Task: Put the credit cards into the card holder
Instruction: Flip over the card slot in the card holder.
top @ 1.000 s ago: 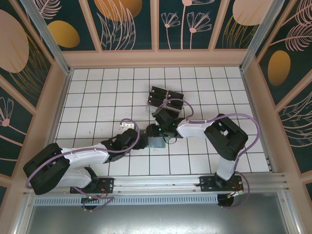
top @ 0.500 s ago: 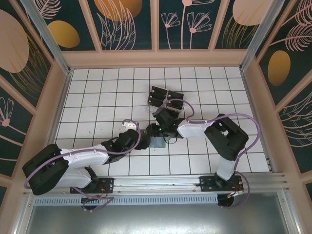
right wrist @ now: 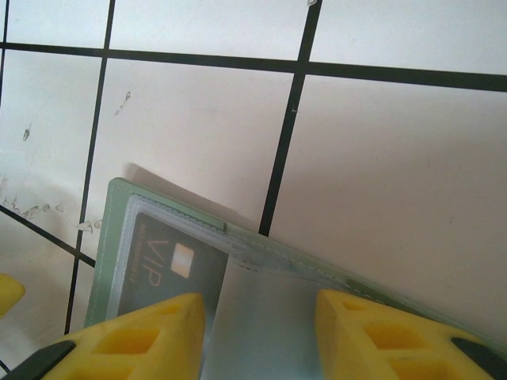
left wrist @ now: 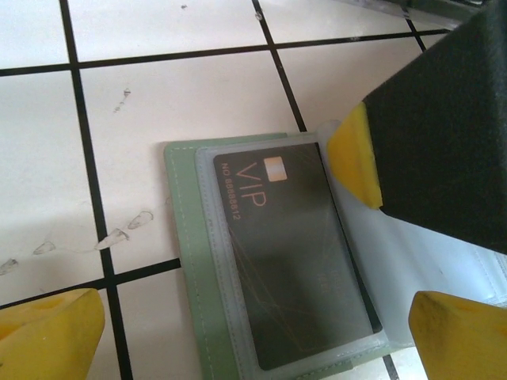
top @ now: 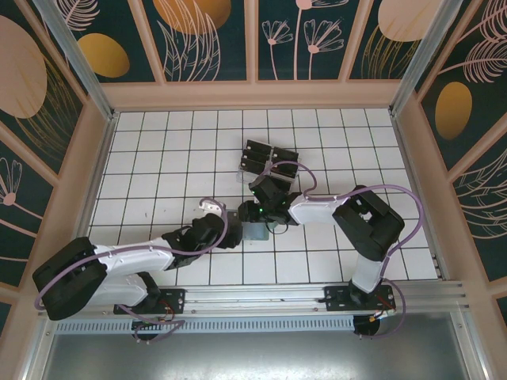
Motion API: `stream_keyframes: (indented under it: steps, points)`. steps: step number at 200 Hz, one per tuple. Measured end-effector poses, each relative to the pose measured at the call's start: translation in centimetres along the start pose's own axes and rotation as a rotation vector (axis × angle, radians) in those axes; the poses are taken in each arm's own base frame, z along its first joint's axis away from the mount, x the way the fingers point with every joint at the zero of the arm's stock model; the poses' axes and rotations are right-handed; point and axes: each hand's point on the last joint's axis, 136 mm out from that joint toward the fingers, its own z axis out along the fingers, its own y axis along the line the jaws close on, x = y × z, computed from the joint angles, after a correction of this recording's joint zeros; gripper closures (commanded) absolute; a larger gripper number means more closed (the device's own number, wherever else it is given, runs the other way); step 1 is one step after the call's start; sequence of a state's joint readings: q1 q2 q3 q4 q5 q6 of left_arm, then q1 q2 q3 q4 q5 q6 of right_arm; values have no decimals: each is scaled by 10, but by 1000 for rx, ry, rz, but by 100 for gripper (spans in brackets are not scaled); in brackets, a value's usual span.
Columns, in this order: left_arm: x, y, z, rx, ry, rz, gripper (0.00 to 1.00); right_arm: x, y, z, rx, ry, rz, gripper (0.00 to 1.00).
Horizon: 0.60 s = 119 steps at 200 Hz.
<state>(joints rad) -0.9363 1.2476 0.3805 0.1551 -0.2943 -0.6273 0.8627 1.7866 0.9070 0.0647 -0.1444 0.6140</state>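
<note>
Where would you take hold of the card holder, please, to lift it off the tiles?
Probably the card holder by its bare green margin beside the VIP lettering, approached low from that side. It lies flat and open, so a finger must slip under an edge; the card and the right gripper occupy the rest.

From above I can barely make out the holder: the right tool sits over it and only a pale sliver shows. On the left wrist camera its finger covers the holder's upper right corner, and the picture's edge cuts off the lower end. The faint print low on the card is unreadable. The cards at the back are too small to count.
</note>
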Motion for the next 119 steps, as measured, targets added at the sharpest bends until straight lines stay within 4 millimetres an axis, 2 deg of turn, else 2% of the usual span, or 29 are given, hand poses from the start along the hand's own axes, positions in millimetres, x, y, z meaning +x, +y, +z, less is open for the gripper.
stream_keyframes:
  steps: [85,119]
  points:
    - [-2,-7,5,8,10,26,2,0,1,-1,-7,-2,17,58]
    - [3,-9,10,2,30,42,2,1,1,-1,-7,-1,20,58]
